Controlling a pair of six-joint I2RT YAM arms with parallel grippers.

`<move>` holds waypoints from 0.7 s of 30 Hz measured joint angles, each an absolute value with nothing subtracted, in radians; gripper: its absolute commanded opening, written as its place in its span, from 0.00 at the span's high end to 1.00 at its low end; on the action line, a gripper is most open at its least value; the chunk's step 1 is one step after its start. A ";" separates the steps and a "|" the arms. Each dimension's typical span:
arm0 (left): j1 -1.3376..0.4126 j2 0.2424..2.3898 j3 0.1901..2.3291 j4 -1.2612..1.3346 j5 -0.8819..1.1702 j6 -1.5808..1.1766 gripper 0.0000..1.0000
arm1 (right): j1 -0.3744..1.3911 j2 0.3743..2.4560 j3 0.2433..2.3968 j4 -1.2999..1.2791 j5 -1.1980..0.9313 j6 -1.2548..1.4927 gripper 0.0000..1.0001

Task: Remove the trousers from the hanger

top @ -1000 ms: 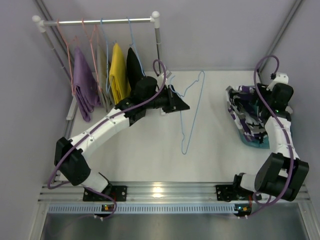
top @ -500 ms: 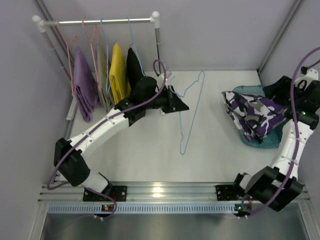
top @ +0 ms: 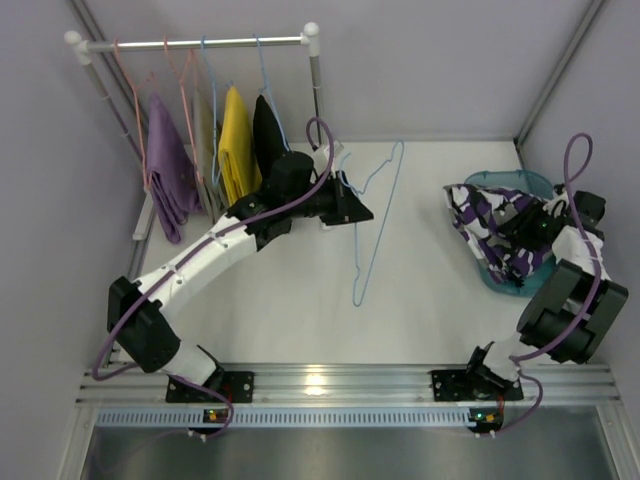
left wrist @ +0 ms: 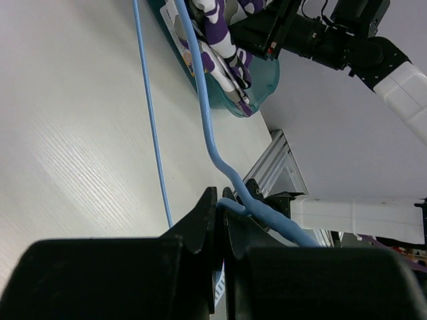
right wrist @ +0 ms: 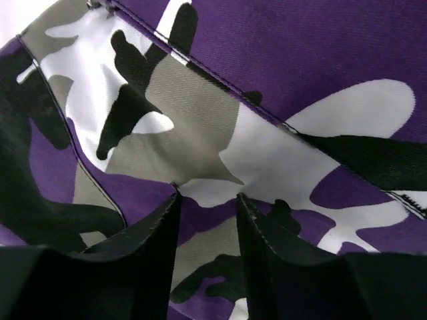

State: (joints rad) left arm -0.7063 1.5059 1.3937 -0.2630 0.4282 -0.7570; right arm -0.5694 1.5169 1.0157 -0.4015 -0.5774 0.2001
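Purple-camouflage trousers [top: 488, 222] off hanger, heaped in teal basket [top: 527, 179] at right side of desk [top: 280, 300]. Right fingers [right wrist: 168, 212] narrowly parted, tips against that cloth; gripping or not, cannot tell. Left fingers [left wrist: 208, 207] pinched closed on bare blue hanger [top: 376, 215], held over mid-desk. Black trousers [top: 267, 135] hanging on rail [top: 200, 43] at far left, beside yellow garment [top: 236, 140].

Top view: bright, even overhead light, soft shadows, glare spot on front rail [top: 316, 381]. Left wrist: sheen on tabletop [left wrist: 73, 160], left pincer [left wrist: 220, 198] dark, blurry. Right wrist: camo trousers [right wrist: 220, 153] sharp.
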 measured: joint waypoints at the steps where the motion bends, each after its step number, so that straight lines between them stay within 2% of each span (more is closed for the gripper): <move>1: -0.706 1.505 1.396 -0.266 0.424 -0.754 1.00 | -0.569 1.517 1.005 -0.404 -0.569 0.191 0.54; 3: -0.706 1.504 1.407 -0.280 0.405 -0.748 1.00 | -0.569 1.512 1.002 -0.406 -0.566 0.176 0.44; 4: -0.706 1.502 1.411 -0.287 0.395 -0.745 1.00 | -0.569 1.504 1.002 -0.407 -0.568 0.171 0.28; 5: -0.706 1.501 1.415 -0.297 0.383 -0.744 1.00 | -0.569 1.483 1.002 -0.414 -0.572 0.169 0.19; 7: -0.707 1.501 1.435 -0.333 0.342 -0.749 1.00 | -0.569 1.425 1.004 -0.422 -0.595 0.153 0.11; 10: -0.710 1.504 1.502 -0.429 0.263 -0.768 1.00 | -0.566 1.298 1.058 -0.452 -0.650 0.131 0.08; 15: -0.731 1.504 1.579 -0.485 0.145 -0.792 1.00 | -0.498 1.081 1.243 -0.466 -0.778 0.106 0.12; 18: -0.758 1.506 1.581 -0.513 0.091 -0.802 1.00 | -0.297 0.937 1.255 -0.459 -0.805 0.137 0.12; 21: -0.783 1.516 1.596 -0.552 0.026 -0.809 1.00 | -0.004 0.829 1.209 -0.447 -0.780 0.200 0.14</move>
State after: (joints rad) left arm -0.7830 1.5158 1.5963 -0.5518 0.0257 -0.8093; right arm -0.0040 0.8288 1.2095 -0.4473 -0.7799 0.2001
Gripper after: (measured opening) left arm 0.042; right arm 0.870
